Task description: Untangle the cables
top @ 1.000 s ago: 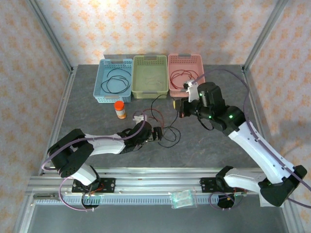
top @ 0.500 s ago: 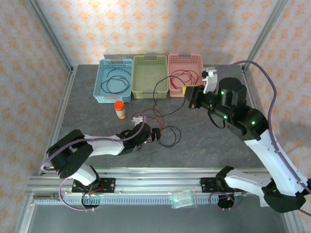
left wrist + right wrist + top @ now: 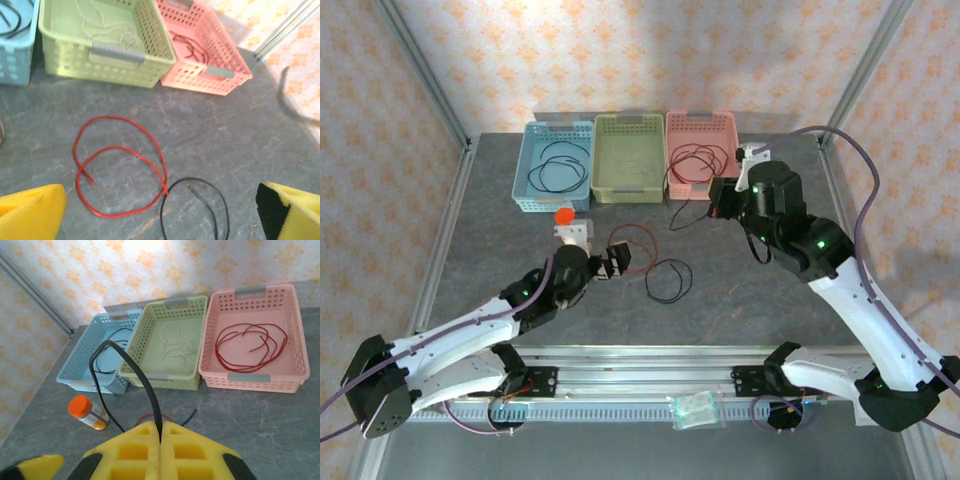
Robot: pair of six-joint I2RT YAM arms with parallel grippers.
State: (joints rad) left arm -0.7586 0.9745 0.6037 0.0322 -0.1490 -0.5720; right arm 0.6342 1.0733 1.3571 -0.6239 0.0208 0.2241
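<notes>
Red cable (image 3: 116, 117) lies in a double loop on the grey table (image 3: 240, 135), meeting a black cable (image 3: 195, 179) looped just beside it; both are in front of the baskets. A second black cable (image 3: 142, 377) is clamped between the closed pads of the right gripper (image 3: 161, 432), arching up from them. More cables lie in the baskets: red in the pink basket (image 3: 260, 381), black in the blue basket (image 3: 75, 380), thin white in the green basket (image 3: 165, 381). Left gripper (image 3: 160, 210) hangs over the two loose loops, jaws wide apart, holding nothing. An orange-capped bottle (image 3: 87, 412) stands near the blue basket.

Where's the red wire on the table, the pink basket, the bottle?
red wire (image 3: 116, 117), left wrist view, loop's top.
pink basket (image 3: 260, 384), right wrist view, near wall.
bottle (image 3: 79, 405), right wrist view, orange lid.
</notes>
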